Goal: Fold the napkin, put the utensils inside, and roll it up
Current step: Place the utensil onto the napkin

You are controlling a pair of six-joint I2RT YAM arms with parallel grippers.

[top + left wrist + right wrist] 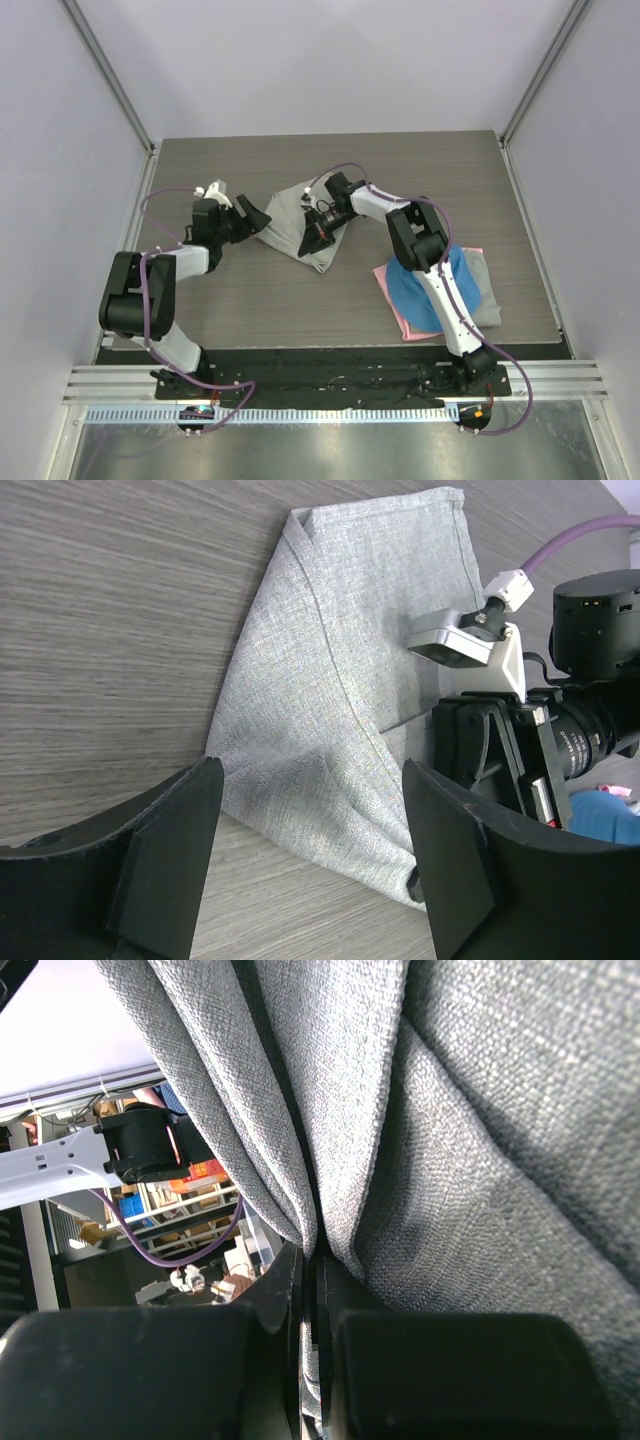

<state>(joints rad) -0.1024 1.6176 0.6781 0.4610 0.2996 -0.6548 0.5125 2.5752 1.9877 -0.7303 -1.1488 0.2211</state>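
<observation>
The light grey napkin lies bunched and partly lifted at mid-table. My right gripper is shut on its near edge. In the right wrist view folds of the napkin hang from the closed right gripper. My left gripper stands open just left of the cloth, not touching it. In the left wrist view the left gripper frames the napkin with its lower corner between the fingers, and the right arm's wrist sits on the cloth's right side. The utensils are out of view.
A blue cloth lies on a pink cloth at the right front, under the right arm, with another grey cloth beside them. Pale walls and metal posts close in the wooden table.
</observation>
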